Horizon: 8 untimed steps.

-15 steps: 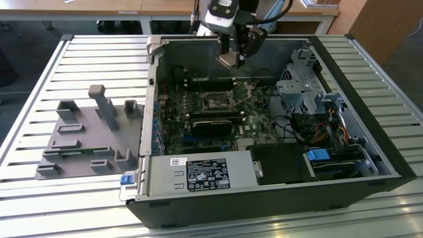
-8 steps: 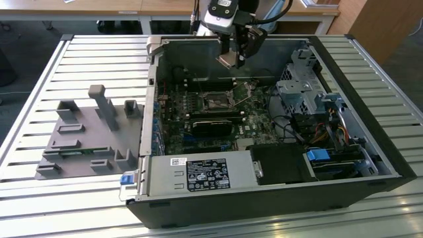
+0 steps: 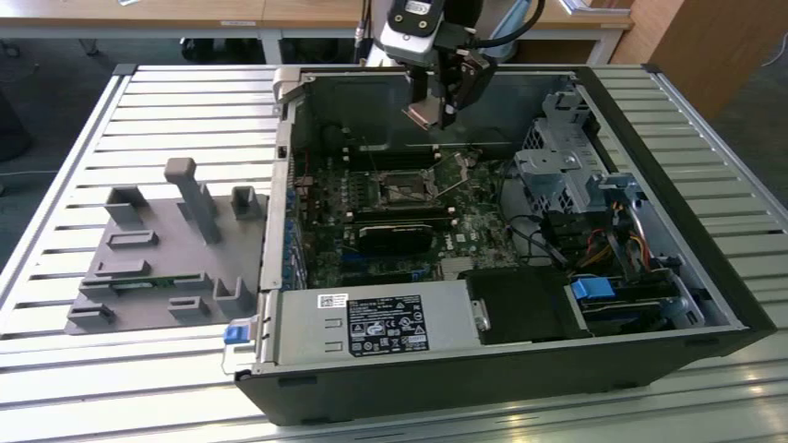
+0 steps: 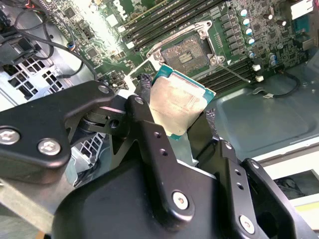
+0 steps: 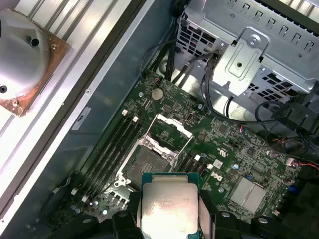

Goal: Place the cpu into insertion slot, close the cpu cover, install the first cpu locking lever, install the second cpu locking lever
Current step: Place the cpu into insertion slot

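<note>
I'm watching the exterior view, and the black claw [image 3: 438, 103] is hanging in the upper middle of the frame. It is hovering over the open black computer case [image 3: 493, 388], which is lying on the slatted metal surface [image 3: 185, 101]. The claw is clamping the cpu [image 3: 422, 113], the small flat square chip with a silvery-grey metal top, and pinching it by two opposite edges.

In the second wrist view I'm seeing that chip [image 4: 179, 102] gripped between the two black fingers [image 4: 145, 124]. It is tilting, with its green rim showing, and is hovering clear of the green motherboard [image 4: 259, 20]. The insertion slot [image 4: 187, 54], the small square socket with a dark centre and a thin metallic rim, is lying open beyond the chip. A thin wire lever [image 4: 233, 74] is sticking out beside it.

In the first wrist view the cpu [image 5: 169, 209] is hanging close to the camera, with the slot [image 5: 145, 162] further off. The cpu cover [image 5: 169, 130], a thin square silver-grey metal frame plate with a window, is standing swung up off the slot at its far edge.

Back in the exterior view, the slot [image 3: 404, 192] is sitting in the middle of the frame, below the claw. A grey moulded fixture tray [image 3: 173, 249] is resting on the surface at the exterior view's left, apart from the case.
</note>
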Motion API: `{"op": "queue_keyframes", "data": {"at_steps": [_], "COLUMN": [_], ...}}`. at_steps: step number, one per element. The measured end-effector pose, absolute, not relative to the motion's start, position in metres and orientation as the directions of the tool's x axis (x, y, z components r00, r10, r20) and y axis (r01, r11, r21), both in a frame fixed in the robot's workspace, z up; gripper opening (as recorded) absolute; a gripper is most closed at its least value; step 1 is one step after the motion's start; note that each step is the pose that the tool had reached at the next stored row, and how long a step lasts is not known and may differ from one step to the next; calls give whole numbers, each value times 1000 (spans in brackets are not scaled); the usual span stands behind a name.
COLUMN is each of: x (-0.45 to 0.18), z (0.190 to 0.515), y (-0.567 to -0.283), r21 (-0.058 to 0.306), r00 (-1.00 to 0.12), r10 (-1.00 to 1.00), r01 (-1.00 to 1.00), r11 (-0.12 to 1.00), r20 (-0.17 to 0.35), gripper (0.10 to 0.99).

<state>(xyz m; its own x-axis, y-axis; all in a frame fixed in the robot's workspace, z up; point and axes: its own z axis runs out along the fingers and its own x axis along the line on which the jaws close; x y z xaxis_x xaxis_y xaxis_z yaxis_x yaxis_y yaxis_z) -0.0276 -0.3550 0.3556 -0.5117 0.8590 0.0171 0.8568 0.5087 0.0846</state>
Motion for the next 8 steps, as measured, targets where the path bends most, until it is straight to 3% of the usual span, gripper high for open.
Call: {"op": "queue_keyframes", "data": {"at_steps": [8], "x": [-28], "z": [351], "y": [-355], "r21": [85], "r00": [-434], "r10": [901], "r01": [898], "r11": [432], "r20": [17], "gripper": [541]}}
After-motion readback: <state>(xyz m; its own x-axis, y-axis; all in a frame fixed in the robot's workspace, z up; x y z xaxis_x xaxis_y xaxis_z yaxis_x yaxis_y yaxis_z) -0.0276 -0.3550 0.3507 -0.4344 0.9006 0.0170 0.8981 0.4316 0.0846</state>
